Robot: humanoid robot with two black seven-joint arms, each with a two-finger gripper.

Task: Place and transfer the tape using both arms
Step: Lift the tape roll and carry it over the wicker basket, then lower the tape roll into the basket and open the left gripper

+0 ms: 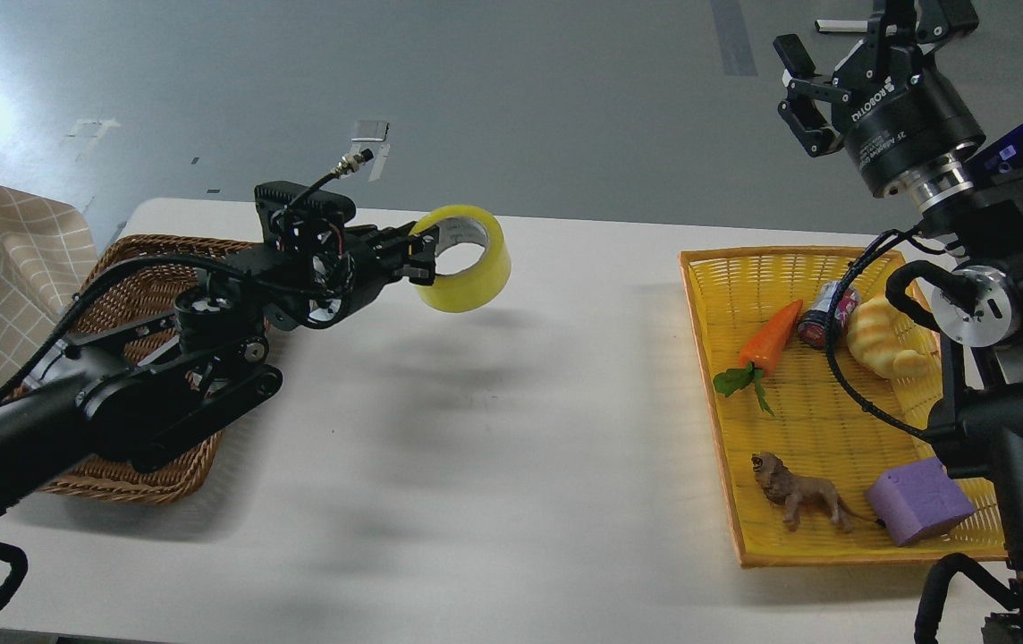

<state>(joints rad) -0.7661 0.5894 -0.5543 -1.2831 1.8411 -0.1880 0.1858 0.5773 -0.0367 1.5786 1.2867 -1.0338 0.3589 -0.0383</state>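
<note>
Head view, 1 tape (465, 270), 2 baskets

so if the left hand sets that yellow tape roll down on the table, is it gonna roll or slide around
Probably stiff: the tape keeps its round ring shape in the left hand. Set on its curved edge it would likely roll across the flat table; laid flat it should stay put. Its glossy surface looks fairly slick, so the grip could slip.

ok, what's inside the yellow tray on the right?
In the yellow woven tray: an orange toy carrot, a small can, a pale croissant-shaped toy, a brown lion figurine and a purple foam block. The right arm covers the tray's right edge.
</note>
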